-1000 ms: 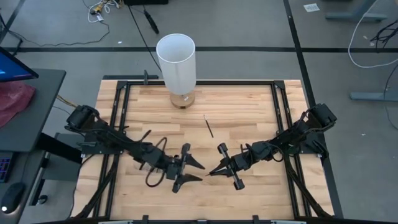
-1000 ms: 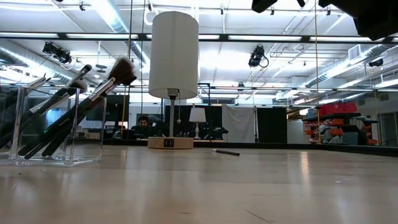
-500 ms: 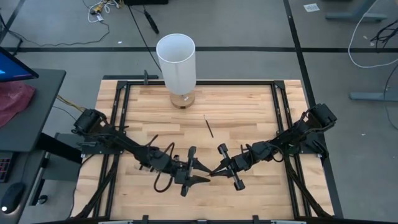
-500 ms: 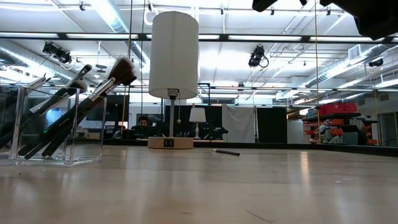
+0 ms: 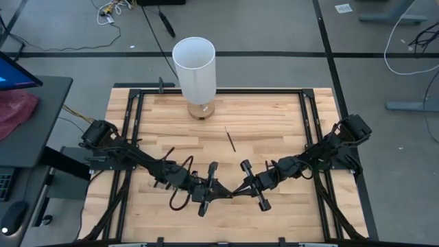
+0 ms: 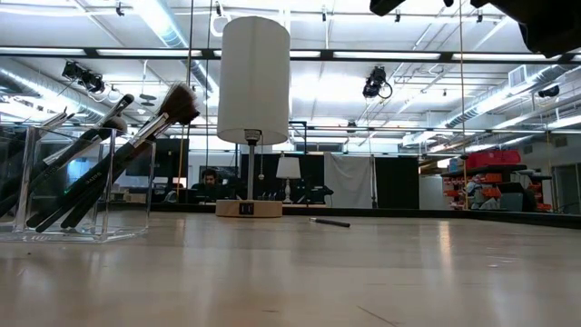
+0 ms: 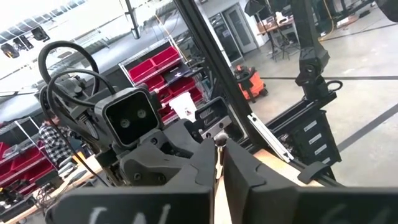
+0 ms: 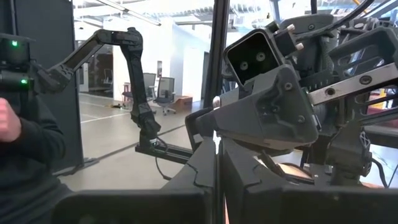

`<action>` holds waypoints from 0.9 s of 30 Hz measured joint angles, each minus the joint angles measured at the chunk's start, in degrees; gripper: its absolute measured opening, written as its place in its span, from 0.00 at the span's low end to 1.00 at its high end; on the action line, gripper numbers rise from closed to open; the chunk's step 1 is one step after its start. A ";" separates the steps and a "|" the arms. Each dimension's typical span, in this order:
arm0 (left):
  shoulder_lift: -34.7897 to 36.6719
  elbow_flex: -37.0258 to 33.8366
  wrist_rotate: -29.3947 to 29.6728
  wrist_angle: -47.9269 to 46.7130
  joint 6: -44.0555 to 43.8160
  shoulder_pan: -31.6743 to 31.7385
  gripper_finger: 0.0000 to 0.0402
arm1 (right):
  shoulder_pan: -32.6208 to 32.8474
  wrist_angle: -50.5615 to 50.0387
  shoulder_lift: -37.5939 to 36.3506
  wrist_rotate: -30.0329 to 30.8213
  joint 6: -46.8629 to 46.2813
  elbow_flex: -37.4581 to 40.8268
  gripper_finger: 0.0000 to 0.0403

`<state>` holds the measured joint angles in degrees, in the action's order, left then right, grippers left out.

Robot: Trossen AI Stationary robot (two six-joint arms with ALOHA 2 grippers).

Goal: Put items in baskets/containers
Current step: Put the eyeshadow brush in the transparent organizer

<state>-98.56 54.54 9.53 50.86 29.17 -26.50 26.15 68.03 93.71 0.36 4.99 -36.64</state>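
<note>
While both grippers meet tip to tip above the table's near middle, left gripper (image 5: 218, 194) and right gripper (image 5: 233, 191) clamp one brush (image 8: 216, 140) — seemingly a handover — toward the clear container (image 6: 68, 182).

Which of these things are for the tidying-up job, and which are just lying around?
For the job: clear container, brushes standing in it, loose brush on the table, held brush pinched between left gripper and right gripper.
Just there: white lamp, red cloth.
</note>
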 joint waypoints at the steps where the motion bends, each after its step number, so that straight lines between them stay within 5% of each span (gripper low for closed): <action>1: 0.00 0.00 -0.01 -0.04 -0.01 -0.06 0.03 | 0.00 -0.08 0.00 0.00 0.00 0.00 0.02; 7: 0.31 0.00 0.18 -1.47 -1.65 -0.76 0.03 | -0.02 -2.22 0.00 1.53 -3.97 -0.06 0.08; 11: 3.03 1.10 2.85 -10.51 -3.77 -2.20 0.03 | -0.04 -4.89 -0.38 3.11 -5.42 -0.04 0.20; 19: 9.45 10.42 11.05 -48.18 -15.96 -8.24 0.03 | 1.62 -8.94 -4.27 10.56 -0.91 0.00 0.39; 27: 10.23 23.98 17.31 -91.65 -42.90 -16.73 0.03 | 1.88 -11.65 -4.83 11.36 -1.02 0.02 0.42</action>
<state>-88.33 78.53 26.83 -40.79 -13.73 -43.23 28.03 56.37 88.88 11.72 3.97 -36.62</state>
